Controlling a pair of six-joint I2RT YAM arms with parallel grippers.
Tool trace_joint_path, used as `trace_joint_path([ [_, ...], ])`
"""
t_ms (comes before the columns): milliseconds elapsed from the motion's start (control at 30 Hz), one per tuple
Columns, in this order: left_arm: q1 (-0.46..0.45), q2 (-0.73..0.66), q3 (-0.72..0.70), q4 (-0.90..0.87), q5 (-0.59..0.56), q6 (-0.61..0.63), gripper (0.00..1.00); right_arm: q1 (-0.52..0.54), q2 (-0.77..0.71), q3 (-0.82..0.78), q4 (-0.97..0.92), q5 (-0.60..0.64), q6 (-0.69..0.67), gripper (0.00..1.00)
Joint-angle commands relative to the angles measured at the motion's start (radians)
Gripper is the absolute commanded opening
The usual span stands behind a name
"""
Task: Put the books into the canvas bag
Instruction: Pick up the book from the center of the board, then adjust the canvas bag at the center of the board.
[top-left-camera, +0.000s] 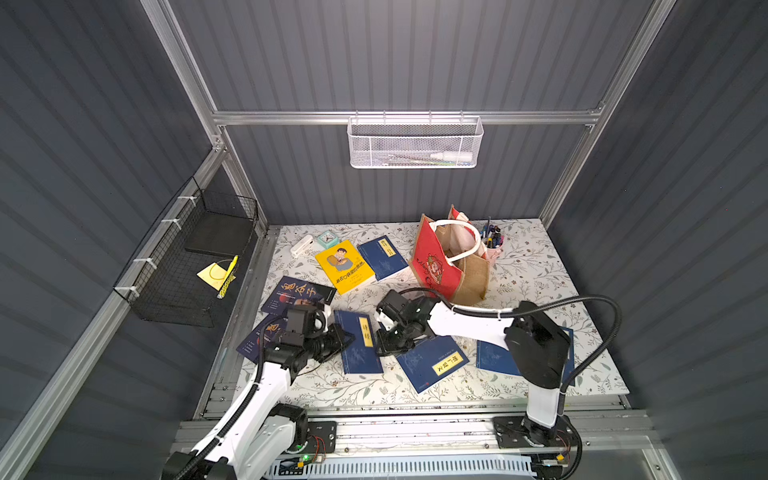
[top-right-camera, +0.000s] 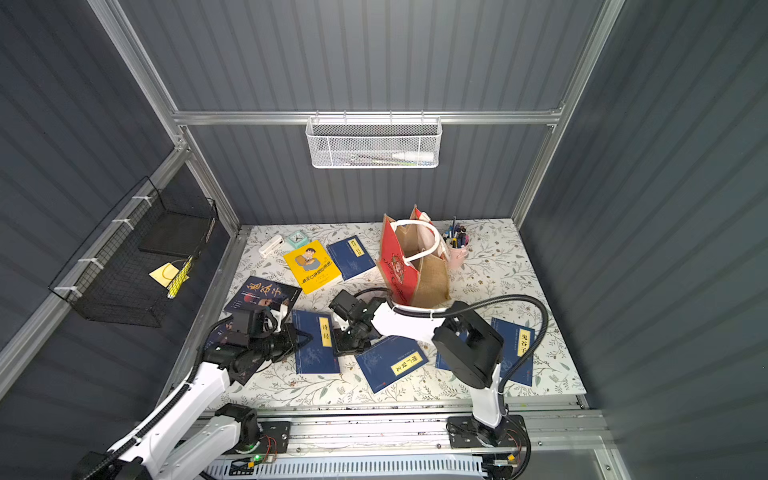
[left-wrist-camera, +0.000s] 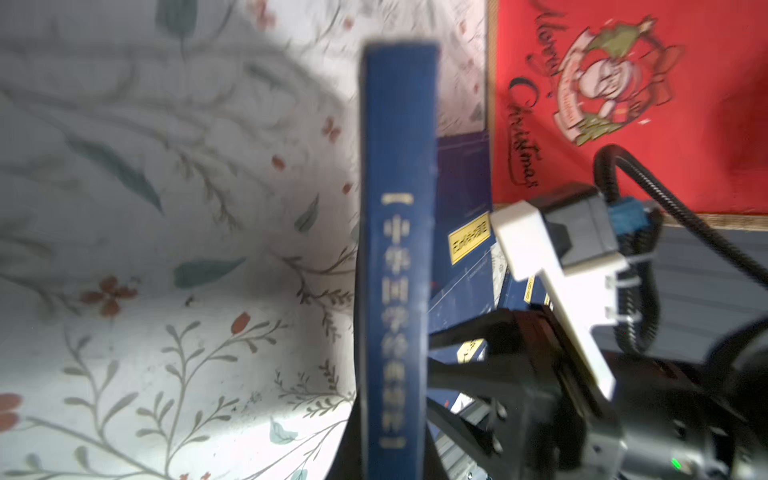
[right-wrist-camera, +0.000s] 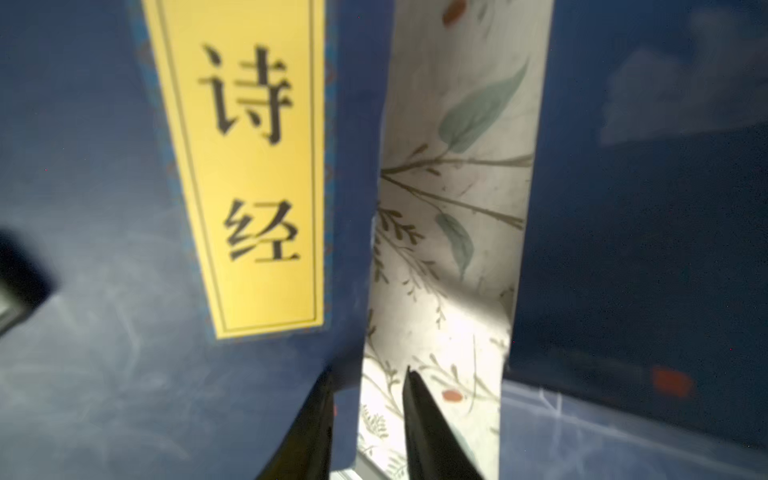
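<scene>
My left end effector (top-left-camera: 345, 337) clamps the blue book (top-left-camera: 359, 347) by its edge; my right end effector (right-wrist-camera: 365, 374) is apart alongside. The canvas bag (top-left-camera: 453, 266) beyond shows none inside; seven books (top-left-camera: 345, 266) lie on the bench (top-left-camera: 540, 291).

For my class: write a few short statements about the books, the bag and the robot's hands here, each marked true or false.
1. The canvas bag stands upright on the table. True.
2. The yellow cartoon book is inside the canvas bag. False: it lies flat on the table.
3. The left hand is shut on a blue book at its spine. True.
4. The right hand grips a book. False: its jaws stand open with only table between them.
</scene>
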Motion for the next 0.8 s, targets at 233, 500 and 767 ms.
trace_joint_path([
  [233,-0.008,0.168,0.408,-0.095,-0.107,0.139,0.0,-0.222,-0.216,0.492,-0.538,0.25,-0.313,0.66],
  [500,-0.014,0.301,0.495,-0.005,-0.048,0.13,0.0,-0.555,-0.222,0.611,-0.709,0.407,-0.333,0.84],
  [767,-0.019,0.291,0.46,0.009,-0.058,0.13,0.0,-0.7,-0.239,0.48,-0.57,0.225,-0.272,0.78],
])
